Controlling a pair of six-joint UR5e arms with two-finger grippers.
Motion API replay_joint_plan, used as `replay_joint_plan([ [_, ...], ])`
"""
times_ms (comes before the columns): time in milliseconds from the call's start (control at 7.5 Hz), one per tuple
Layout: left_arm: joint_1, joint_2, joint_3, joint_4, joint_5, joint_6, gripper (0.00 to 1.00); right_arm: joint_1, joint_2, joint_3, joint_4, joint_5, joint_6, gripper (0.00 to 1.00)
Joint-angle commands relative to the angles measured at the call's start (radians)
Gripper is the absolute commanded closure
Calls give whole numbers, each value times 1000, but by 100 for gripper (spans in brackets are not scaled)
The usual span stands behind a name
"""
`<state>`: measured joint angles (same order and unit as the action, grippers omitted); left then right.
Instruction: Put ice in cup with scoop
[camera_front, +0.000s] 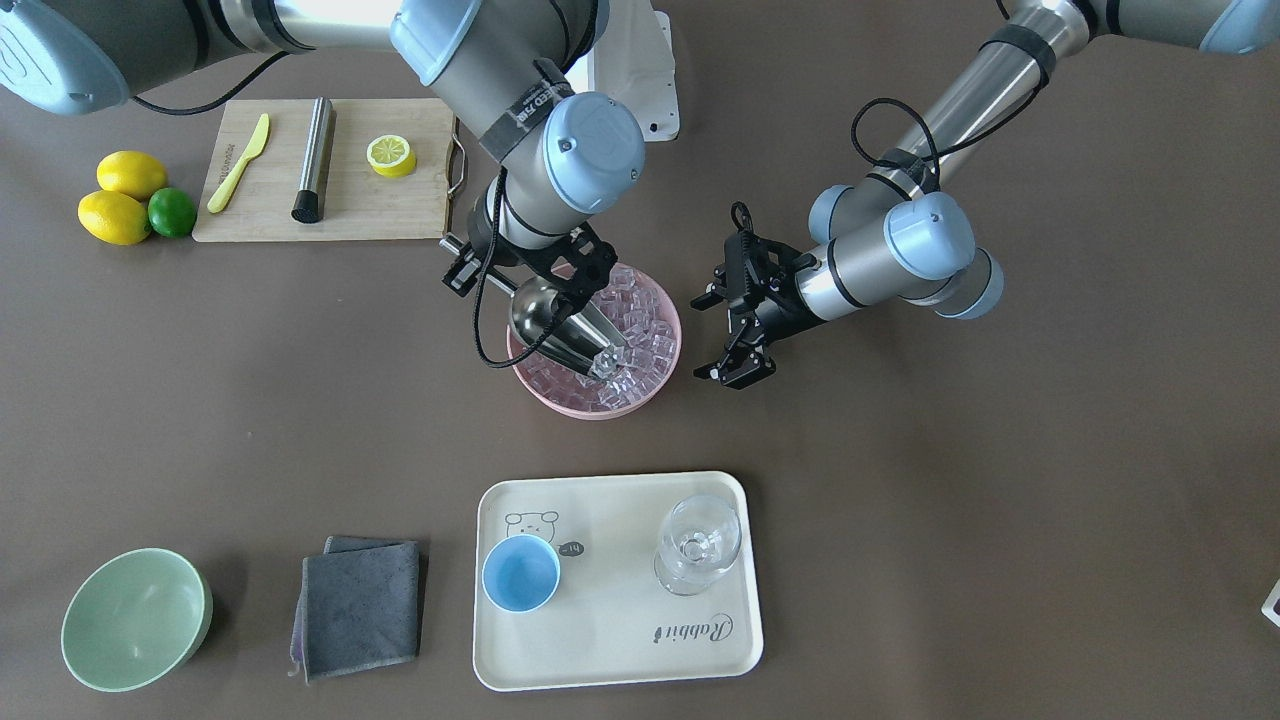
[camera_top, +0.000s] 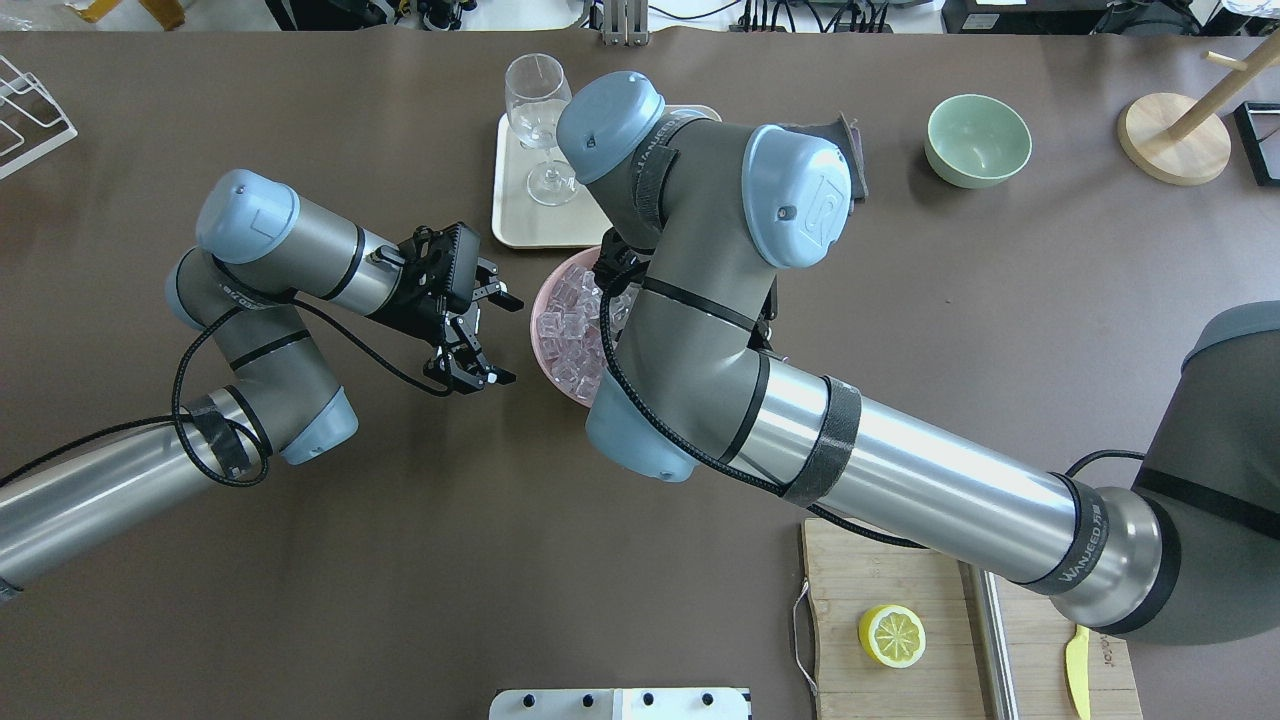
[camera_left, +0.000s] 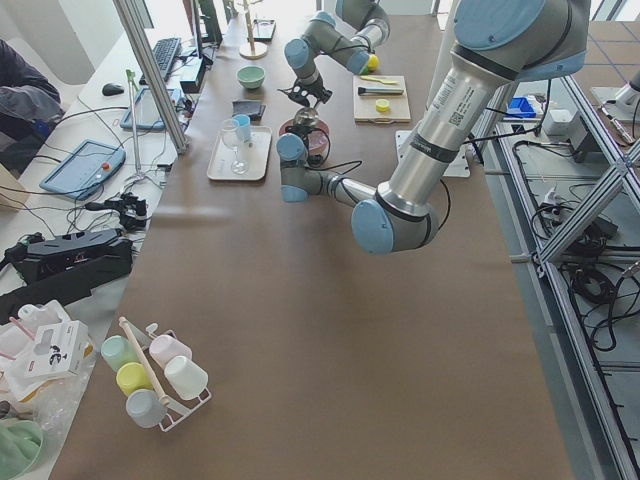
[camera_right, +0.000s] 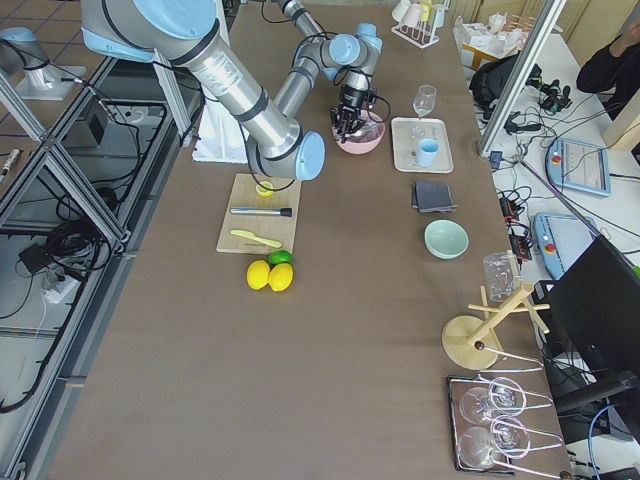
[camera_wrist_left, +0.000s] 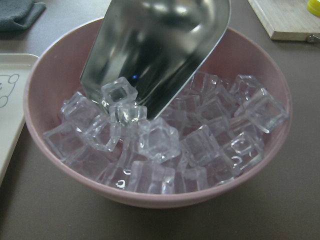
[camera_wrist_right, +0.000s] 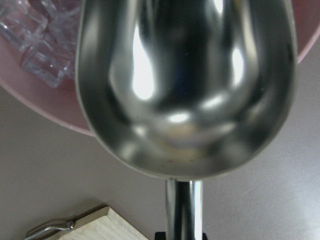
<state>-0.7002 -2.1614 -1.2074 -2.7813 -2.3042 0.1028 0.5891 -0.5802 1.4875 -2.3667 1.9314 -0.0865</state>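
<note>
My right fingers (camera_front: 505, 262) pinch the scoop (camera_front: 555, 325) handle, its tip in the ice (camera_front: 645, 330) in the pink bowl (camera_front: 600, 408). Left fingers (camera_front: 722, 338) spread wide beside the bowl. Cup (camera_front: 520, 572) empty.

From across the bench (camera_front: 950, 520) the front-facing camera looked steeply down, the robot's base at the top; the overhead one looked straight down from above the arms. Both caught the pink bowl (camera_front: 590, 408) beside the left gripper (camera_front: 718, 338) and under the right gripper (camera_front: 520, 272). The end cameras watched along the bench from afar. The wrist cameras sat close: the left gripper's faced the bowl just ahead, the right gripper's the scoop (camera_wrist_right: 185, 90) before it.
</note>
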Motion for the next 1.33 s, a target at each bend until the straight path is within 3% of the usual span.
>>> replay_joint_plan([
  [0, 1, 0, 0, 2, 0, 0, 3, 0, -27, -4, 95, 5, 50, 100],
  [533, 1, 0, -1, 2, 0, 0, 3, 0, -47, 11, 188, 4, 127, 100],
  [1200, 1, 0, 0, 0, -1, 0, 3, 0, -128, 123, 273, 4, 169, 100],
])
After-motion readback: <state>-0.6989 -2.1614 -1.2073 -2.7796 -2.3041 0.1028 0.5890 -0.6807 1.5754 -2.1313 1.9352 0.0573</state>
